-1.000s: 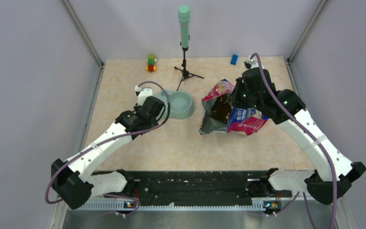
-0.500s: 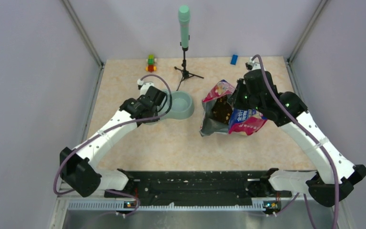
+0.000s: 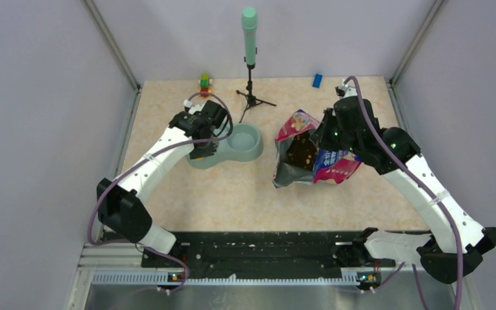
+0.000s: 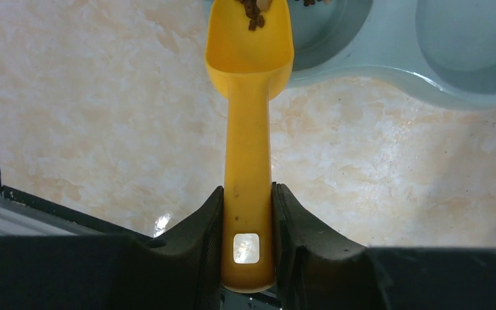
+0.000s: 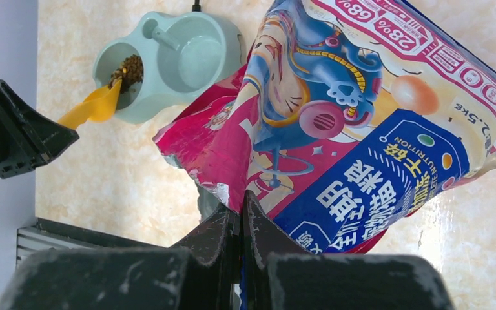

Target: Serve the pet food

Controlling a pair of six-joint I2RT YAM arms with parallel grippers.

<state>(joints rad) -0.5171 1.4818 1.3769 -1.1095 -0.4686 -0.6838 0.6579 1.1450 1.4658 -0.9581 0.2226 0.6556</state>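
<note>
My left gripper (image 4: 248, 213) is shut on the handle of the orange-yellow scoop (image 4: 248, 97). Its tip is over the left well of the pale green double bowl (image 4: 387, 64), and the pet food (image 4: 253, 11) slides off the tip. In the right wrist view the pet food (image 5: 129, 68) lies piled in the bowl's left well, with the scoop (image 5: 93, 106) tilted into it. My right gripper (image 5: 240, 210) is shut on the torn top edge of the cat food bag (image 5: 361, 129) and holds it open. More pet food (image 3: 300, 150) shows inside the bag (image 3: 332, 165).
A green microphone on a small tripod (image 3: 250, 39) stands behind the bowl (image 3: 245, 142). A stack of coloured blocks (image 3: 204, 82) and a blue block (image 3: 317, 80) lie near the back wall. The table's front rail (image 3: 258, 248) runs between the arm bases.
My left arm has tilted the scoop over the bowl's left well, tipping kibble in. My right gripper has kept its hold on the bag, almost still.
</note>
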